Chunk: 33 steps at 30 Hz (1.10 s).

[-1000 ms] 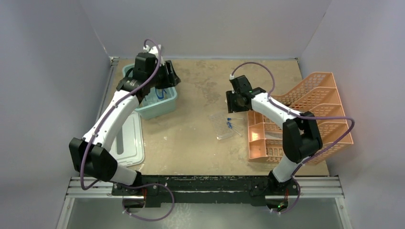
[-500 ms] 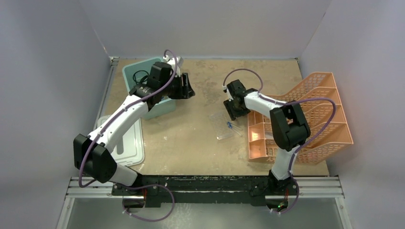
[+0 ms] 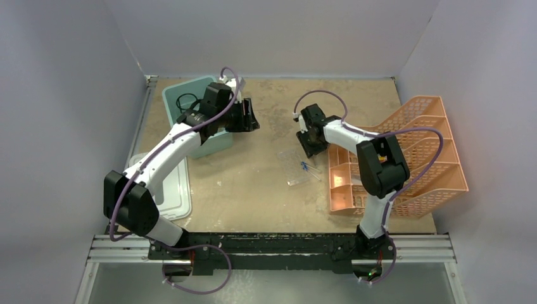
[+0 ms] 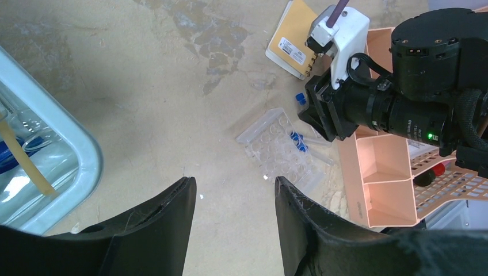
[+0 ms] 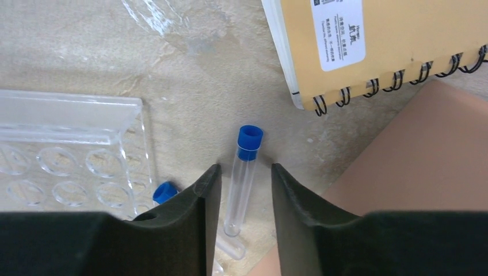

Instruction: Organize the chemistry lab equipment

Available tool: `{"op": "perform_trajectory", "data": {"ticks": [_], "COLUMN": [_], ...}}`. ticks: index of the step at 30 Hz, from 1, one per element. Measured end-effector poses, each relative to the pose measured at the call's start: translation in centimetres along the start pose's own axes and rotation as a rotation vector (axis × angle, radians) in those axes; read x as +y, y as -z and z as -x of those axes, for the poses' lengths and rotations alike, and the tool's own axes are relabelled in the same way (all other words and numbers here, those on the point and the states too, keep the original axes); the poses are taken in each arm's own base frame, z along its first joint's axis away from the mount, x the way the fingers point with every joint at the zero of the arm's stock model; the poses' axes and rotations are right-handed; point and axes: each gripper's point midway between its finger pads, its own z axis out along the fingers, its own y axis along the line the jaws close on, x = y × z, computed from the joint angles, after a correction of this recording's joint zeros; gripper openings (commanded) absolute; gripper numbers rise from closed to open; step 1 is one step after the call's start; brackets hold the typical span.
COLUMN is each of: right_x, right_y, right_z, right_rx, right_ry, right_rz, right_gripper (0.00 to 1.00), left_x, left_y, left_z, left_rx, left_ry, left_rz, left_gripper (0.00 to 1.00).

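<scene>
A clear rack (image 3: 295,168) lies on the table left of the orange tray, with blue-capped tubes (image 3: 305,166) on and beside it. My right gripper (image 3: 308,147) is low over the table at the rack's far end. In the right wrist view it (image 5: 244,168) is open, and its fingers straddle one blue-capped tube (image 5: 244,178) lying flat. A second blue cap (image 5: 165,191) lies by the rack (image 5: 69,155). My left gripper (image 3: 252,118) is open and empty, just right of the teal tub. In its wrist view (image 4: 233,179) it hovers with the rack (image 4: 281,150) ahead. Amber tubing (image 4: 26,165) lies in the tub.
The teal tub (image 3: 218,144) stands at the back left, its white lid (image 3: 172,193) nearer on the left. The orange tiered tray (image 3: 405,158) fills the right side. A tan spiral notebook (image 5: 374,40) lies beyond the tube, against the tray; it also shows in the left wrist view (image 4: 290,40).
My left gripper has swung right, from over the teal tub to beside it. My right gripper has moved down to the tubes at the rack's far end.
</scene>
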Motion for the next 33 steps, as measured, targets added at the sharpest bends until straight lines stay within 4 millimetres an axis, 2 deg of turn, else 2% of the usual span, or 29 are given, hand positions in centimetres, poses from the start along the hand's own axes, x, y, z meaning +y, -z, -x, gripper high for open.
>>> {"op": "perform_trajectory", "data": {"ticks": [3, 8, 14, 17, 19, 25, 29, 33], "right_x": [0.3, 0.5, 0.3, 0.2, 0.1, 0.8, 2.2, 3.7], "right_y": [-0.1, -0.5, -0.5, 0.6, 2.4, 11.9, 16.8, 20.4], "right_z": [0.3, 1.1, 1.7, 1.5, 2.2, 7.8, 10.1, 11.5], "right_rx": [-0.012, -0.048, -0.104, -0.126, -0.174, -0.488, -0.634, -0.724], "right_ry": [-0.009, -0.028, -0.052, -0.072, -0.092, -0.199, -0.298, -0.402], "right_rz": [0.018, 0.027, 0.020, 0.016, 0.018, 0.113, 0.234, 0.372], "right_gripper": [0.29, 0.07, 0.03, 0.03, 0.04, 0.04, 0.04, 0.04], "left_x": [-0.1, -0.3, -0.7, -0.6, -0.8, -2.6, -5.3, -9.7], "left_y": [0.0, -0.1, -0.3, -0.5, -0.7, -1.0, -0.2, 1.0], "left_z": [0.0, 0.0, 0.1, -0.5, -0.8, -0.9, 0.6, 2.6], "left_rx": [-0.001, -0.004, -0.030, -0.038, -0.047, -0.126, -0.228, -0.320], "left_ry": [0.003, 0.016, 0.048, 0.087, 0.114, 0.159, 0.165, 0.160], "left_rz": [-0.001, 0.000, -0.010, -0.013, -0.022, -0.113, -0.230, -0.393], "left_gripper": [0.52, 0.52, 0.52, 0.53, 0.53, 0.53, 0.54, 0.53]}}
